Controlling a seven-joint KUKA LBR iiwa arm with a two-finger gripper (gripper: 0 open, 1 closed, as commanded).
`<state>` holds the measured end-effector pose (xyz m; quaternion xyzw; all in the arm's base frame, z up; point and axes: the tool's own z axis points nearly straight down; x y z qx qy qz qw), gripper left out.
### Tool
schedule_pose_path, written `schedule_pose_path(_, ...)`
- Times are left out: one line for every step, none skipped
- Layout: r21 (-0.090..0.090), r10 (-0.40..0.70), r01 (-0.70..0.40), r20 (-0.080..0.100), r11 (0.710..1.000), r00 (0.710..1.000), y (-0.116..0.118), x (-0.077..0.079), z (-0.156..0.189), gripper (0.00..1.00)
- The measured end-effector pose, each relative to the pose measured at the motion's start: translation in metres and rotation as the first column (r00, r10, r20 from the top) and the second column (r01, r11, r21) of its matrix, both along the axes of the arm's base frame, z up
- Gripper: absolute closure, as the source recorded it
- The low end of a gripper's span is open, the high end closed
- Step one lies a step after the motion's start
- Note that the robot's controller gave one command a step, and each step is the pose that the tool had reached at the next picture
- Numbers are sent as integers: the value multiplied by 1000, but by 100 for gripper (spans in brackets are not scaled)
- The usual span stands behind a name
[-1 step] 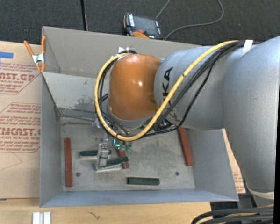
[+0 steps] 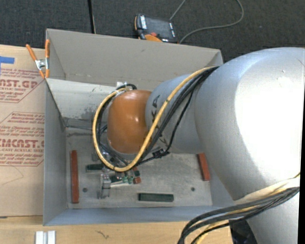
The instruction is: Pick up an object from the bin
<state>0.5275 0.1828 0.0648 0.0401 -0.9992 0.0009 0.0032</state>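
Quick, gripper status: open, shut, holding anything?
Gripper: cannot tell whether it is open or shut, or holding anything. It sits low in the bin, between the red stick and the dark bar.

End effector low over the bin floor, dark flat bar near its right.

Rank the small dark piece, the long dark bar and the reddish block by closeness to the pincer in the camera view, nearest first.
1. The small dark piece, just up and left of the pincer.
2. The long dark bar, to the pincer's right, low in the view.
3. The reddish block, far right.
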Motion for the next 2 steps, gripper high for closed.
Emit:
schedule_pose_path(4,-61,61,12,998,998,-32,-41,6,0)
schedule_pose_path(4,-58,58,6,998,998,-32,-41,5,100)
